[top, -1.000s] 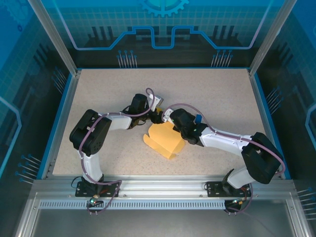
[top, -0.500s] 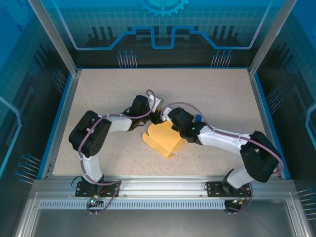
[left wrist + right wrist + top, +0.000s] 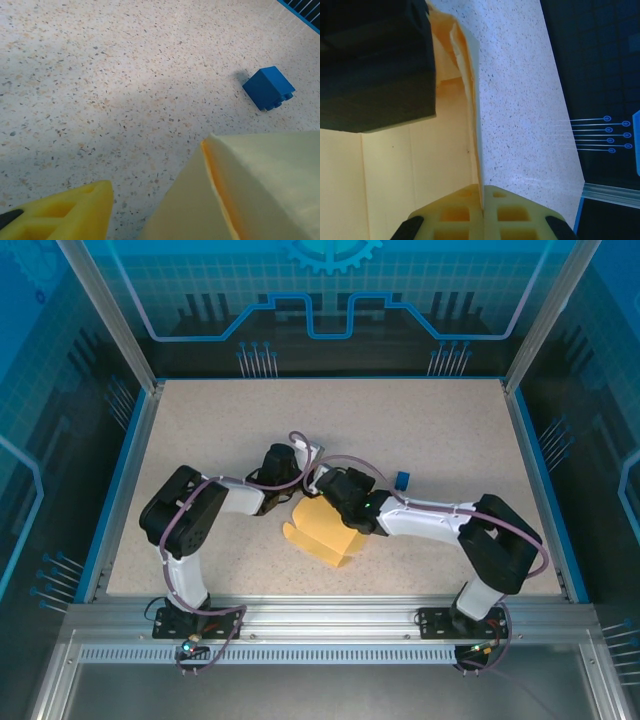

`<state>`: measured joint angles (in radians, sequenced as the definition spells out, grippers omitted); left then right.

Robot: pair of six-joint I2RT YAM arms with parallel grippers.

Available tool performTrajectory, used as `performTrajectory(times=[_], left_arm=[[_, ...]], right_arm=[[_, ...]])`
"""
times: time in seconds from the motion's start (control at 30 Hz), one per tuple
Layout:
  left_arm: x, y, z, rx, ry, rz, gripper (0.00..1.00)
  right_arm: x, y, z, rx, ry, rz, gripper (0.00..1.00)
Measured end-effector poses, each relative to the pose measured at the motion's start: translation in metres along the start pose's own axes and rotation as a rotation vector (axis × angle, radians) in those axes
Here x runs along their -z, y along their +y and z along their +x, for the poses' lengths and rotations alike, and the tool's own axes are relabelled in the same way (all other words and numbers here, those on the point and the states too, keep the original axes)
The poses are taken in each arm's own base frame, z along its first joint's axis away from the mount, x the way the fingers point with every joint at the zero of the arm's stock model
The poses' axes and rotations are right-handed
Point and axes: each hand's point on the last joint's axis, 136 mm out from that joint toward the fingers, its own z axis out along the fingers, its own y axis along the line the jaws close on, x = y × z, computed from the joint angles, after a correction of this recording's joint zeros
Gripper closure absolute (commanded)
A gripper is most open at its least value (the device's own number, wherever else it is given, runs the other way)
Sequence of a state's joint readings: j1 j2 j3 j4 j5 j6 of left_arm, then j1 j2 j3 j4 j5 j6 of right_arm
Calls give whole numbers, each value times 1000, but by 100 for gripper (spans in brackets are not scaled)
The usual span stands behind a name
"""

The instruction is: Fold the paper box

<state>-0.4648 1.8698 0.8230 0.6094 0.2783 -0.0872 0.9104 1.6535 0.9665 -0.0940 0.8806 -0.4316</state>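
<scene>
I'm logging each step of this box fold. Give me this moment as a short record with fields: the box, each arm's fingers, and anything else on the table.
paper box: pale yellow card, partly folded, mid-table between the two wrists
right fingers: shut on a thin card edge of the box
left fingers: one finger close beside the box with bare table between; open or shut unclear
other item: small blue block, on the table, apart from the box
surface: speckled table

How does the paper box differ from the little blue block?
The paper box is pale yellow and far larger than the small blue block. The right tool pinches the paper box's wall, while the blue block lies free on the table, apart from it. Both are one plain colour.
</scene>
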Motion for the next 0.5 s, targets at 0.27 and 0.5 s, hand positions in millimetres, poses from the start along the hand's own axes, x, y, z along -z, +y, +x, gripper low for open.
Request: performTrajectory(times=[0.27, 0.5], left_arm=[[6, 3, 8, -16, -16, -20, 39], [9, 2, 4, -31, -47, -15, 36]], right_arm=[[3, 2, -2, 53, 24, 56, 97], [3, -2, 1, 100, 46, 95, 97]])
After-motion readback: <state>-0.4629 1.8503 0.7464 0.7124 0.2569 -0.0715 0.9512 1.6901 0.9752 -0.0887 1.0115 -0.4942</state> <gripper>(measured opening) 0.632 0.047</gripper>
